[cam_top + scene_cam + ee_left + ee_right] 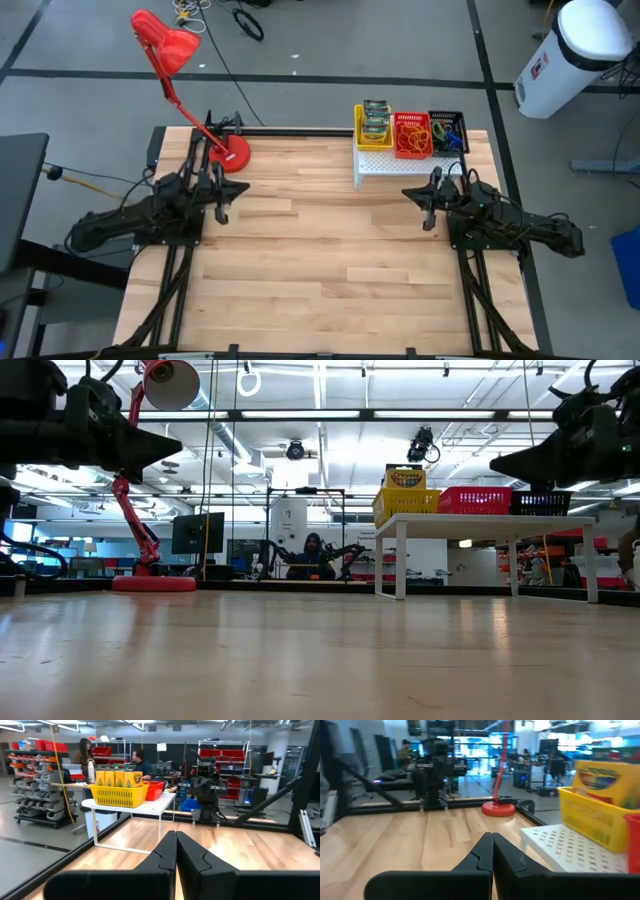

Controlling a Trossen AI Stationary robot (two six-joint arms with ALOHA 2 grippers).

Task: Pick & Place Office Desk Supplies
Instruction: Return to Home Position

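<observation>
A small white shelf (pixel 385 163) stands on its legs at the table's far right. On it sit a yellow mesh basket (pixel 373 125) with crayon boxes (pixel 117 778), a red basket (pixel 411 135) with rubber bands, and a black basket (pixel 449 131) with scissors. My left gripper (pixel 222 205) hangs shut over the table's left side, my right gripper (pixel 428 212) shut over its right side, just in front of the shelf. Both point level across the table with nothing between their fingers (pixel 175 852), (pixel 492 851).
A red desk lamp (pixel 170 60) stands with its round base (pixel 232 152) at the table's far left. The wooden table top (pixel 330 250) lies bare between and in front of the arms. People sit beyond the table's edges in the wrist views.
</observation>
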